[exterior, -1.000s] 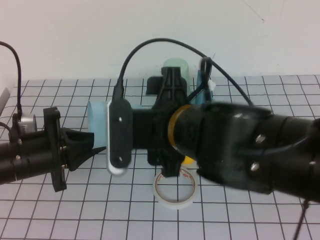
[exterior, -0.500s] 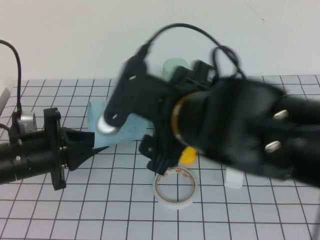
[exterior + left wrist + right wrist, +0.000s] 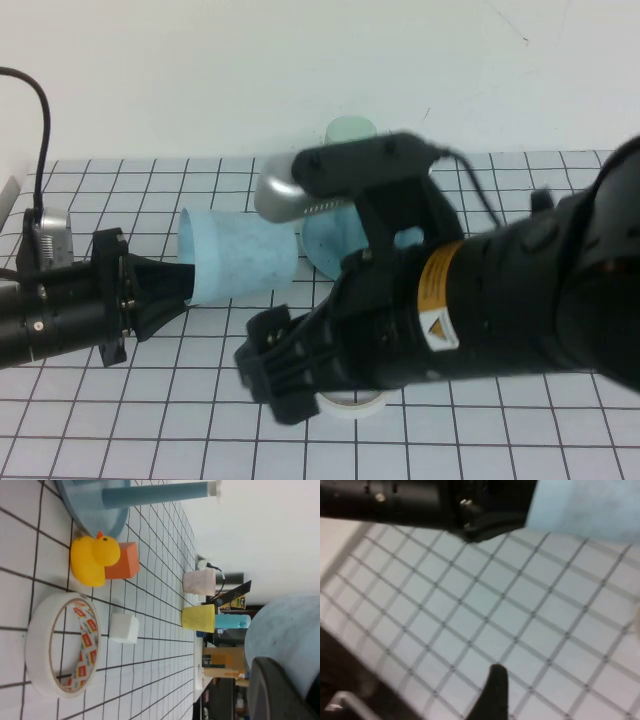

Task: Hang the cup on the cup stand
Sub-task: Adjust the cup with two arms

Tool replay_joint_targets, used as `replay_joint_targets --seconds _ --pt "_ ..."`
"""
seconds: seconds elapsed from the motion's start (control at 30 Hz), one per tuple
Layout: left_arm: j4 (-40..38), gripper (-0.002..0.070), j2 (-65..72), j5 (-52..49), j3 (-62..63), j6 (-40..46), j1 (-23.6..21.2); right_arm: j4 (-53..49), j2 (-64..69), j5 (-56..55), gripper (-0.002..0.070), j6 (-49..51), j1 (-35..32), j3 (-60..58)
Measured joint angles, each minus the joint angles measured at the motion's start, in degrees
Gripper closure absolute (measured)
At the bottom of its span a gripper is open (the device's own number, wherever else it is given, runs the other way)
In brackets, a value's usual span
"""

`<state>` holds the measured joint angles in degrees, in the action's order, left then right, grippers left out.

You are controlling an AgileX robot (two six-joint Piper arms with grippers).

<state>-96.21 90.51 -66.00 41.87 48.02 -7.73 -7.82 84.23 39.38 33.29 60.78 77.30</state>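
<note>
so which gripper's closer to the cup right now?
Left. The left gripper is shut on the cup, pinching its rim. The right gripper is open, apart from the cup, above the table nearer the camera.

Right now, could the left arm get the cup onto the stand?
Probably not yet. The left gripper holds the cup sideways, but the open right gripper and its arm hang across the stand.

The right gripper (image 3: 268,368) is now pulled away from the cup (image 3: 238,254) toward 6 o'clock. The cup is uncovered, and only the left gripper (image 3: 180,284) holds it.
</note>
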Motion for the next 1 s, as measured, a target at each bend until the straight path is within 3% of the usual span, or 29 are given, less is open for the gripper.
replay_joint_targets --seconds 0.17,0.5,0.83,1.0 --pt "0.0 0.0669 0.0 0.0 0.0 1.2 0.0 1.0 -0.3 -3.4 -0.0017 0.3 0.0 -2.0" --pt "0.0 0.0669 0.0 0.0 0.0 -2.1 0.0 -20.7 -1.2 12.9 -0.0017 -15.5 0.0 -2.1" --pt "0.0 0.0669 0.0 0.0 0.0 -3.5 0.0 -24.5 3.6 0.3 -0.0017 -37.4 0.0 -2.1" --pt "0.0 0.0669 0.0 0.0 0.0 -3.5 0.0 -31.9 7.4 -5.1 -0.0017 -43.7 0.0 -2.1"
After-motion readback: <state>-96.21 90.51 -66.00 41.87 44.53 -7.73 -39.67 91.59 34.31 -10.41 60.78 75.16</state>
